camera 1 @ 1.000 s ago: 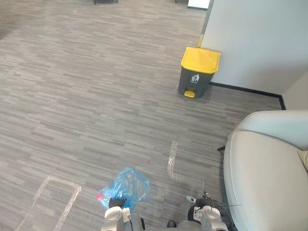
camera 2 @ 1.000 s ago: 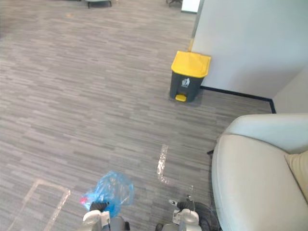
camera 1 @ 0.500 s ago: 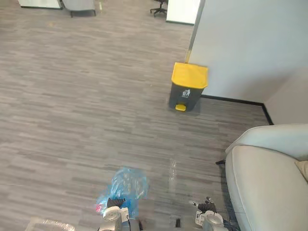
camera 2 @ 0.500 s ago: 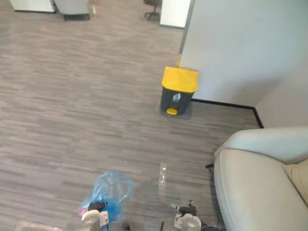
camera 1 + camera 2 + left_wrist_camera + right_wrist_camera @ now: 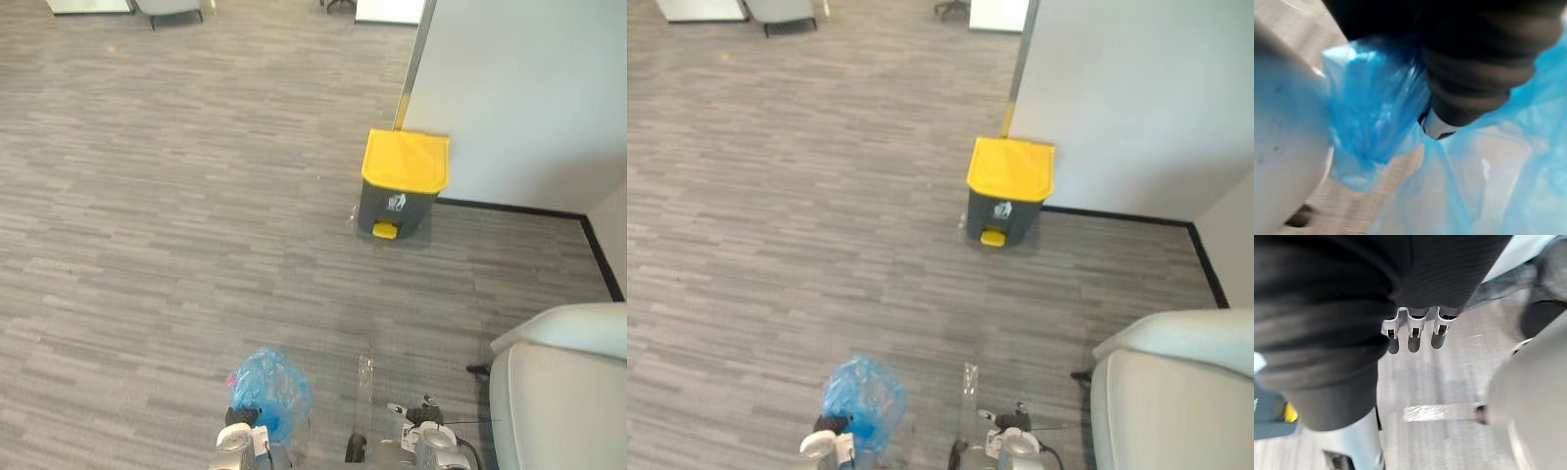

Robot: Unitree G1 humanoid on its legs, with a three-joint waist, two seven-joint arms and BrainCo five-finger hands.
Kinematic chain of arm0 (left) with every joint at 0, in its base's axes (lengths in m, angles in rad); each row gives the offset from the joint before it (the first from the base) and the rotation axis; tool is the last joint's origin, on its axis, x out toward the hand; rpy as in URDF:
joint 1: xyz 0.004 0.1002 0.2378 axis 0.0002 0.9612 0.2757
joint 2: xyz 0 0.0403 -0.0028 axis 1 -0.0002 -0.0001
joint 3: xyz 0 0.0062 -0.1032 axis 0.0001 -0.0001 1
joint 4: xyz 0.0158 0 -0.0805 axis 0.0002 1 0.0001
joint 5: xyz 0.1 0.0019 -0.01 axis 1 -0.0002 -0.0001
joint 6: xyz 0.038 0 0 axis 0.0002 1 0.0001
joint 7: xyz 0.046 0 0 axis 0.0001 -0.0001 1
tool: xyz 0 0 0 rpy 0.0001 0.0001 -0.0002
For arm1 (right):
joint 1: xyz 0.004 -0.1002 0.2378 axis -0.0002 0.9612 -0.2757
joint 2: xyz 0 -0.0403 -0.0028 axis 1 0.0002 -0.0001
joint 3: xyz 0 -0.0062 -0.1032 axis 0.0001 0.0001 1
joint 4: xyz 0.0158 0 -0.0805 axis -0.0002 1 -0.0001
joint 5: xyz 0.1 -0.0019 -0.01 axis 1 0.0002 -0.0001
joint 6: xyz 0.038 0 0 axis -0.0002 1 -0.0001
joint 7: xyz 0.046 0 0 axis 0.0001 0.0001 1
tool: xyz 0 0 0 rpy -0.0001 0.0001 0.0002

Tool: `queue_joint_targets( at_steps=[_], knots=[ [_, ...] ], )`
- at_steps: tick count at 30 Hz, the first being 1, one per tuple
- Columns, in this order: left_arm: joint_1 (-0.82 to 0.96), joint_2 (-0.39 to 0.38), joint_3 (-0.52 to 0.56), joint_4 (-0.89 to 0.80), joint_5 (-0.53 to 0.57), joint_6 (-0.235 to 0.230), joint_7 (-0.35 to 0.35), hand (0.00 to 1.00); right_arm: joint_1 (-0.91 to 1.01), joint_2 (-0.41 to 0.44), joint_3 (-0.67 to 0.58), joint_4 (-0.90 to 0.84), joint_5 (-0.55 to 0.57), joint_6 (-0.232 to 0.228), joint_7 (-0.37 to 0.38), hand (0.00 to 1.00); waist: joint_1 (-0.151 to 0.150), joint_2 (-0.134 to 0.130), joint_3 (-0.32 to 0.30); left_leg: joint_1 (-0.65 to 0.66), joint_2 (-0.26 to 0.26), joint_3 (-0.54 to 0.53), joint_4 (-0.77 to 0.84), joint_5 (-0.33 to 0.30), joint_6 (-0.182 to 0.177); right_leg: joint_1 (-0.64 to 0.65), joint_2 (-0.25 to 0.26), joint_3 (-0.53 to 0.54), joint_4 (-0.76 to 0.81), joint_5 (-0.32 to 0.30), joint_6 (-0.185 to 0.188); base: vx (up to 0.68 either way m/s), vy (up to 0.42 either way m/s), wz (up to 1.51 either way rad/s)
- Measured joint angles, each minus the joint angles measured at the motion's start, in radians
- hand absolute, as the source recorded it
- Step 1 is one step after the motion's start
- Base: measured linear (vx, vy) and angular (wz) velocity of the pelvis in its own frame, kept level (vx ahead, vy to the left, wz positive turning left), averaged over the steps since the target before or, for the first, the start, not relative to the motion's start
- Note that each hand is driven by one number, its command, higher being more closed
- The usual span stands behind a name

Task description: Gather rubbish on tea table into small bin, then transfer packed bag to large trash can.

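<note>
fingers (image 5: 1437, 128) of the left hand (image 5: 239, 419) are clenching the bunched neck of the blue bag (image 5: 269, 387) for carrying to the yellow-lidded trash can (image 5: 402, 186) well ahead of them, the right hand (image 5: 427, 438) dangling slack, empty.

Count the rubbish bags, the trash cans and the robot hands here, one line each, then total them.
Blue rubbish bag: 1
Trash can with yellow lid: 1
Robot hands: 2 (left hand, right hand)
Total: 4
</note>
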Motion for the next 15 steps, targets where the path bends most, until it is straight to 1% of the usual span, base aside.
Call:
queue_joint_targets(
  at_steps=[1,2,3,4,5,6,7,8,9,10,11,12,13,14,15],
  knots=[
    [0.0,0.0,0.0,-0.014,-0.001,-0.001,0.0,1.0,-0.01,0.005,0.0,0.0,0.002,0.0,-0.001,0.0,0.005,-0.007,0.002,-0.037,-0.003,0.036,-0.121,-0.016,0.009,0.025,-0.02,0.025,-0.015,0.001,0.002,0.42,0.177,-0.76],
    [-0.002,0.0,0.0,-0.019,-0.001,-0.002,0.0,1.0,-0.013,0.005,-0.001,-0.008,0.004,0.0,-0.001,0.0,0.006,-0.01,0.004,-0.055,-0.019,0.047,-0.287,0.003,0.024,0.047,-0.047,0.035,-0.019,-0.01,0.023,0.5,0.232,-0.8],
    [-0.002,-0.001,-0.001,-0.018,0.0,-0.002,0.0,1.0,-0.011,0.005,-0.01,-0.015,0.007,0.0,-0.003,0.0,0.007,-0.007,0.002,-0.063,-0.033,0.031,-0.43,0.057,0.026,0.067,-0.062,0.053,-0.025,-0.028,0.055,0.45,0.284,-0.67],
    [-0.003,0.0,-0.003,-0.014,-0.001,-0.002,-0.001,1.0,-0.003,0.002,-0.01,-0.014,0.007,0.001,-0.005,0.0,0.009,-0.011,-0.006,-0.056,-0.06,0.023,-0.502,0.161,0.023,0.092,-0.084,0.086,-0.035,-0.058,0.105,0.48,0.298,-0.33],
    [-0.01,0.007,-0.002,-0.014,-0.001,-0.001,0.002,1.0,0.001,-0.005,-0.004,-0.009,0.007,0.004,-0.001,0.0,0.003,-0.031,-0.018,-0.034,-0.089,0.042,-0.53,0.155,0.031,0.096,-0.111,0.096,-0.045,-0.049,0.1,0.48,0.291,-0.12],
    [-0.011,0.008,-0.003,-0.014,-0.001,-0.002,0.002,1.0,0.0,-0.005,-0.009,-0.008,0.007,0.003,-0.001,0.0,0.0,-0.038,-0.023,-0.032,-0.099,0.045,-0.542,0.151,0.035,0.091,-0.116,0.105,-0.054,-0.033,0.091,0.45,0.259,0.05],
    [-0.014,0.008,-0.004,-0.013,-0.001,-0.004,0.002,1.0,-0.004,0.0,-0.023,-0.007,0.007,0.004,-0.004,0.0,0.006,-0.041,-0.026,-0.029,-0.108,0.049,-0.527,0.123,0.051,0.093,-0.124,0.128,-0.054,0.015,0.086,0.35,0.21,-0.03],
    [-0.015,0.008,-0.004,-0.004,-0.001,0.002,0.002,1.0,-0.004,0.0,-0.028,-0.006,0.007,0.006,-0.004,0.0,0.008,-0.047,-0.024,-0.019,-0.109,0.069,-0.518,0.113,0.064,0.094,-0.135,0.145,-0.041,0.03,0.105,0.41,0.239,-0.21],
    [-0.016,0.012,-0.005,0.002,-0.002,0.001,0.002,1.0,0.003,0.004,-0.03,-0.007,0.006,0.008,-0.004,0.0,0.015,-0.053,-0.023,0.022,-0.122,0.094,-0.53,0.1,0.084,0.085,-0.15,0.176,0.025,0.048,0.126,0.31,0.168,-0.22],
    [-0.015,0.013,-0.006,0.003,-0.002,0.002,0.002,1.0,0.003,0.004,-0.03,-0.007,0.006,0.008,-0.004,0.0,0.016,-0.055,-0.023,0.041,-0.128,0.1,-0.539,0.094,0.089,0.072,-0.155,0.185,0.061,0.057,0.133,0.43,0.213,-0.51],
    [-0.008,0.015,-0.022,0.004,-0.001,0.002,0.003,1.0,0.006,-0.001,-0.023,-0.016,0.0,0.007,-0.002,0.0,0.013,-0.043,-0.023,0.127,-0.135,0.113,-0.582,0.065,0.09,-0.022,-0.162,0.213,0.314,0.103,0.188,0.35,0.16,-0.46],
    [-0.006,0.017,-0.032,0.007,-0.002,0.003,0.003,1.0,0.008,-0.004,-0.019,-0.021,0.0,0.006,-0.001,0.0,0.009,-0.036,-0.019,0.163,-0.136,0.113,-0.603,0.044,0.088,-0.075,-0.164,0.219,0.441,0.134,0.203,0.38,0.16,-0.41],
    [-0.012,0.022,-0.038,0.026,-0.002,0.005,0.004,1.0,0.015,-0.005,-0.015,-0.021,0.0,0.007,0.001,0.0,0.0,-0.038,-0.012,0.215,-0.145,0.115,-0.616,0.027,0.091,-0.163,-0.171,0.216,0.64,0.112,0.197,0.29,0.077,-0.07],
    [-0.01,0.023,-0.047,0.034,-0.002,0.008,0.004,1.0,0.026,-0.004,-0.015,-0.023,-0.001,0.007,0.0,0.0,-0.007,-0.036,-0.011,0.255,-0.147,0.118,-0.637,0.018,0.087,-0.219,-0.172,0.193,0.727,0.087,0.179,0.34,0.064,-0.16],
    [-0.007,0.022,-0.051,0.04,-0.002,0.01,0.005,1.0,0.035,-0.005,-0.014,-0.045,-0.002,0.007,-0.001,0.0,-0.008,-0.033,-0.008,0.309,-0.148,0.137,-0.676,0.012,0.081,-0.296,-0.174,0.149,0.774,0.061,0.154,0.3,0.026,-0.21]
  ],
)
